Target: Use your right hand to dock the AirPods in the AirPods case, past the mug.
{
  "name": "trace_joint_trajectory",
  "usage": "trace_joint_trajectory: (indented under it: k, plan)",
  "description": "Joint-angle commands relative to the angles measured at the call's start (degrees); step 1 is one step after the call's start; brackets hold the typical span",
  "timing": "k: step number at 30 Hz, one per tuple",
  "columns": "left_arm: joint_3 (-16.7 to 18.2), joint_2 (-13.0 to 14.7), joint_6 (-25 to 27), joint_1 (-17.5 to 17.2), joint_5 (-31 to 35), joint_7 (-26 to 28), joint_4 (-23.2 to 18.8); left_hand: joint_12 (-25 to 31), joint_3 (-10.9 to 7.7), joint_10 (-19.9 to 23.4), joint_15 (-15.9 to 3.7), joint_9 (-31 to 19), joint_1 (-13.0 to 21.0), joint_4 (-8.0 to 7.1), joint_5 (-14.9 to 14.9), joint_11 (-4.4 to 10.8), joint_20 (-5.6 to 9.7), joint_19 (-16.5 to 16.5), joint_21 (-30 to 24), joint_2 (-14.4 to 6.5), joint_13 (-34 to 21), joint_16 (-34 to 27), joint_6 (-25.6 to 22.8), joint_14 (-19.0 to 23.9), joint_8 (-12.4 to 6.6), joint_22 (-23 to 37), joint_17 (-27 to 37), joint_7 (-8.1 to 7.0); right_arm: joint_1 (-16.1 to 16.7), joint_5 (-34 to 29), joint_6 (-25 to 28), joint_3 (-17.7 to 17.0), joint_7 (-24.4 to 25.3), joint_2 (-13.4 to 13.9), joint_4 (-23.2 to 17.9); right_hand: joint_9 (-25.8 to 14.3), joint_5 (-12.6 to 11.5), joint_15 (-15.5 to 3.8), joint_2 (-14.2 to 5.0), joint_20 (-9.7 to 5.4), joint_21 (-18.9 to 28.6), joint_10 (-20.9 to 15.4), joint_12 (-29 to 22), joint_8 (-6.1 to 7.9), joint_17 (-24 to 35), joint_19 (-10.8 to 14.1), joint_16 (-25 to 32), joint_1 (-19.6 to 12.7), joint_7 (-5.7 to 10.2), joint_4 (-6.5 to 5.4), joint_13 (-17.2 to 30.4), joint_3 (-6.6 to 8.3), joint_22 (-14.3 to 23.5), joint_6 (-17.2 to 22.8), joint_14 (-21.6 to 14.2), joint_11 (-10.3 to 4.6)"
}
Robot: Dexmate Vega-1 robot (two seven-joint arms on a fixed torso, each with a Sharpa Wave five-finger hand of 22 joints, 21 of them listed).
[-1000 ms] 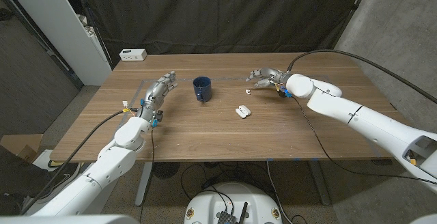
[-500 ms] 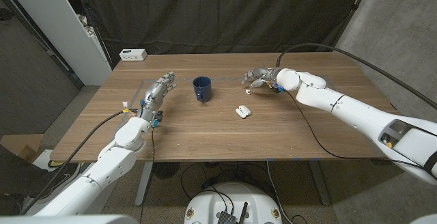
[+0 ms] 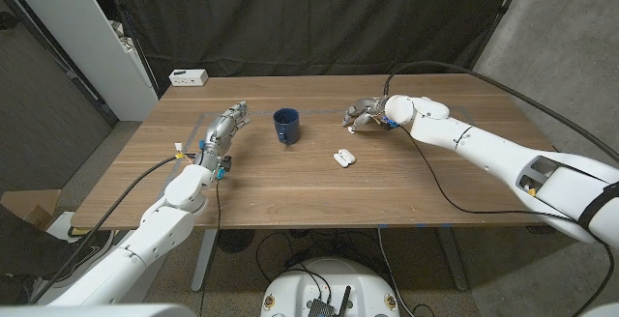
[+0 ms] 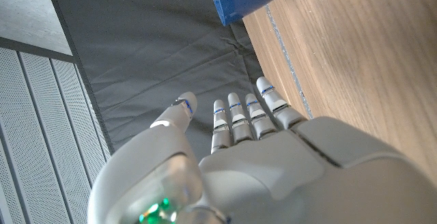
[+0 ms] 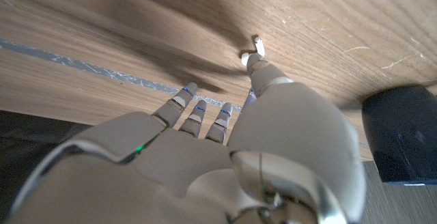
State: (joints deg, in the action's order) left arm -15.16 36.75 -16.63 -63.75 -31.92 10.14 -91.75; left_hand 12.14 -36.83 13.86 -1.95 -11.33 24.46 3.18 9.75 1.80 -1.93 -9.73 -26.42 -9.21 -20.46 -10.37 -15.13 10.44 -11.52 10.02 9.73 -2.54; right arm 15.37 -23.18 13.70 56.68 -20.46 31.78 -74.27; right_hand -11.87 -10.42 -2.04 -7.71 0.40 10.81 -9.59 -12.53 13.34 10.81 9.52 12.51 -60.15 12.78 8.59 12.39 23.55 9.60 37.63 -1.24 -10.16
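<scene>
A wooden table stands before a dark curtain. Right of the blue mug lies the open AirPods case. Beyond it, the right hand lowers spread fingers around a white AirPod, one fingertip touching. The left hand, left of the mug, is extended, fingers together.
</scene>
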Motion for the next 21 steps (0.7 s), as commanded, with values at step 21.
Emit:
trace_joint_trajectory:
  k: [21]
  plan:
    - [-0.47, 0.39, 1.35, 2.66, -1.02, -2.11, 2.5, 0.51, -0.1, 0.52, -0.7, -0.24, 0.1, 0.13, 0.4, -0.15, -0.28, -0.28, 0.53, 0.25, 0.18, -0.14, -1.01, 0.43, -0.49, 0.14, 0.13, 0.2, -1.19, 0.58, 1.74, 1.92, -0.84, -2.0, 5.19, -0.27, 0.04, -6.99, -0.05, -0.58, 0.52, -3.54, -1.07, 0.83, 0.39, 2.35, 1.24, -0.01, -0.05, 0.42, 0.32, -1.53, 0.1, 5.35, -3.08, -0.34]
